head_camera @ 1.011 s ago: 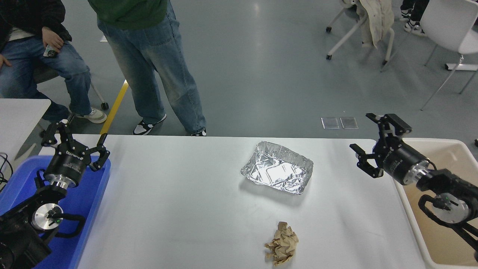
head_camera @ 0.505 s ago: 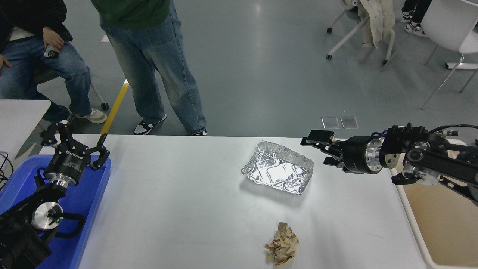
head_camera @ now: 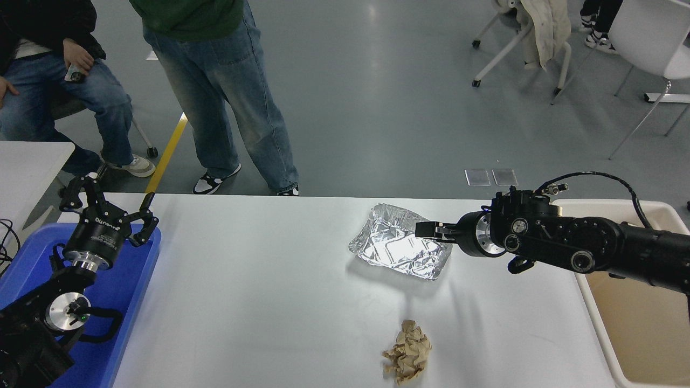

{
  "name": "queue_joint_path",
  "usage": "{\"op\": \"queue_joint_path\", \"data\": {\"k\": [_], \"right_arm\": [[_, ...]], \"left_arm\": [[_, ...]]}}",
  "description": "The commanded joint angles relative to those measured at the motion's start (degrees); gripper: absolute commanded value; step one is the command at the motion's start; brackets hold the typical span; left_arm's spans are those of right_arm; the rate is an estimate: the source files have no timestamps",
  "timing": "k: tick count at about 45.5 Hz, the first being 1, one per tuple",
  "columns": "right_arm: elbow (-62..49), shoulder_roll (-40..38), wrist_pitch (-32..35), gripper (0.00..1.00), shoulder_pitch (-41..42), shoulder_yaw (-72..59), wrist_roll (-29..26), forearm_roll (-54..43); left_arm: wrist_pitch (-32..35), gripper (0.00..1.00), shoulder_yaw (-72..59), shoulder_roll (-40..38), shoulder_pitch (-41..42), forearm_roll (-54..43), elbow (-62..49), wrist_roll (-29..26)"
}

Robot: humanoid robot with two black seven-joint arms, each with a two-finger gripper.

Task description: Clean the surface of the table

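Observation:
The white table surface (head_camera: 259,291) carries a crumpled silver foil tray (head_camera: 393,248) right of centre and a ball of crumpled brown paper (head_camera: 408,358) near the front edge. My right gripper (head_camera: 431,230) reaches in from the right and hovers well above the foil tray's right side. It is seen edge-on, so its state is unclear, but it does not touch the foil. My left gripper (head_camera: 108,207) stays parked, open and holding nothing, over the table's far left corner.
A blue plastic tray (head_camera: 129,280) lies under the left arm at the lower left. A beige bin (head_camera: 647,323) stands off the table's right end. One person stands and another sits beyond the far edge. A smaller white table (head_camera: 27,161) is at the left.
My right arm has swung left from beside the beige bin across the table's right end, and its gripper is now above the foil tray's right side. The left arm has not moved.

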Motion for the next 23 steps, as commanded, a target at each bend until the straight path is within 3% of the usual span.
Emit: {"op": "queue_joint_path", "data": {"k": [1, 23], "right_arm": [[-6.9, 1.8, -1.8, 1.00, -5.3, -0.6, 0.4, -1.4], [-7.3, 4.5, -7.0, 1.00, -9.5, 3.5, 0.4, -0.2]], "left_arm": [[0.0, 1.00, 0.0, 0.0, 0.0, 0.0, 0.0, 0.0], [0.0, 1.00, 0.0, 0.0, 0.0, 0.0, 0.0, 0.0]]}}
